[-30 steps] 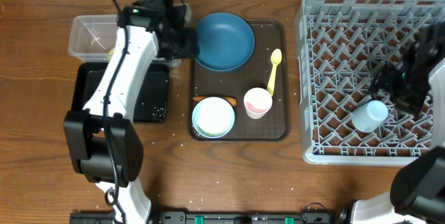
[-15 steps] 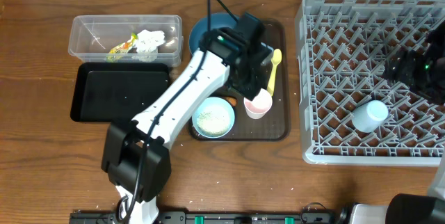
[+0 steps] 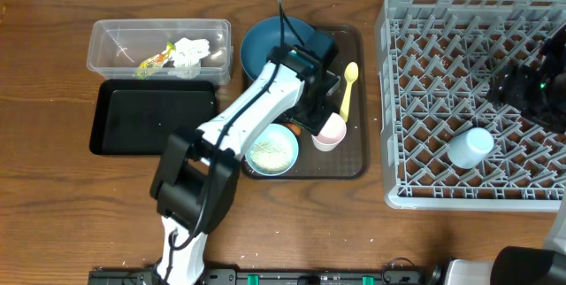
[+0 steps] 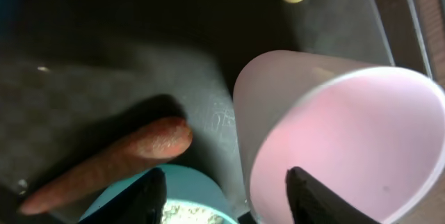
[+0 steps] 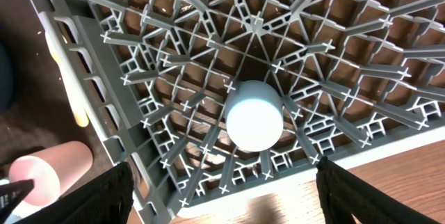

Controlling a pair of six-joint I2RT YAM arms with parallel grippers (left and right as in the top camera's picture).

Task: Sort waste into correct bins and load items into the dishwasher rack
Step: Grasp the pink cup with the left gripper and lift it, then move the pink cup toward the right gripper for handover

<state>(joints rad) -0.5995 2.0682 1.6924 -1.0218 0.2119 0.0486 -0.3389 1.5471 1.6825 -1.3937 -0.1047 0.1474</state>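
My left gripper (image 3: 318,121) (image 4: 226,200) hangs open low over the brown tray. One finger (image 4: 313,196) is over the mouth of the pink cup (image 4: 348,140) (image 3: 329,131). The other finger (image 4: 147,197) is over the small pale-blue bowl (image 4: 191,195) (image 3: 271,150), which holds rice. An orange carrot (image 4: 111,158) lies just beyond, beside the cup. The yellow spoon (image 3: 348,86) and the big dark-blue bowl (image 3: 265,50) sit further back. My right gripper (image 3: 522,90) (image 5: 226,203) is wide open above the grey rack (image 3: 424,99). The light-blue cup (image 5: 254,115) (image 3: 469,146) stands upside down in the rack.
The clear tub (image 3: 106,42) at the back left holds crumpled tissue (image 3: 190,50) and a yellow-green wrapper (image 3: 157,57). A black tray (image 3: 155,117) lies in front of it. The brown serving tray (image 3: 354,157) sits between the bins and the rack.
My left arm has swung right from the clear tub to the pink cup on the brown tray. Tissue and wrapper now show in the tub. The right gripper has drawn back from the light-blue cup.
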